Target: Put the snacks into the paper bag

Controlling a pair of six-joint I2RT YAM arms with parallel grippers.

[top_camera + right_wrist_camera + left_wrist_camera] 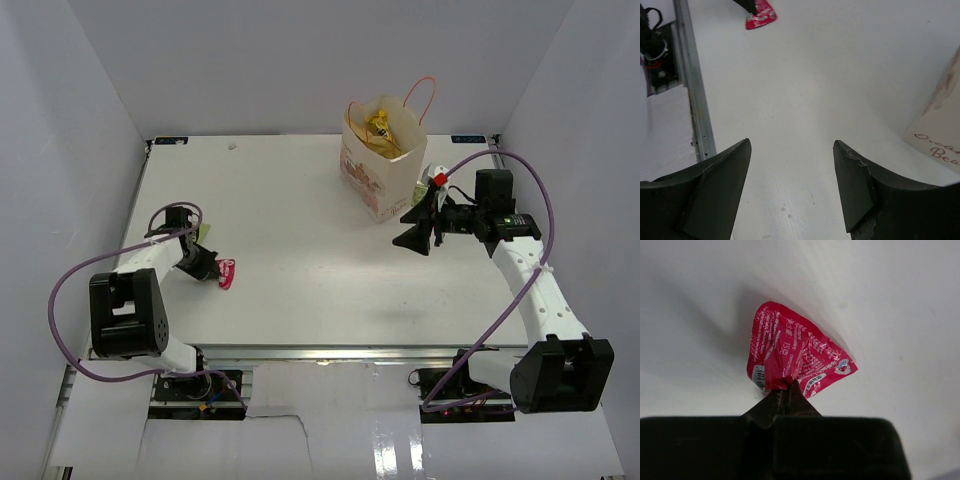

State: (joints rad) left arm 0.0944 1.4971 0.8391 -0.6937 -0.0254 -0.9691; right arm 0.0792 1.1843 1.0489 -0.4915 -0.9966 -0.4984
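The tan paper bag (382,160) stands upright at the back of the table, with orange loop handles and reddish writing; a yellow packet (381,128) and tan contents show inside it. Its lower side shows in the right wrist view (940,140). My left gripper (212,269) is shut on the edge of the pink packet (227,274), close to the table at the left; the left wrist view shows the pink packet (795,352) pinched at my fingertips (788,388). A light-green packet (205,231) peeks out behind the left arm. My right gripper (417,232) is open and empty, right of the bag; its fingers (725,170) hover above bare table.
The white table (300,230) has a metal front rail (695,100). Grey walls enclose the left, back and right sides. The pink packet (760,14) shows at the top of the right wrist view. A small red and white part is fixed to the right arm at its wrist.
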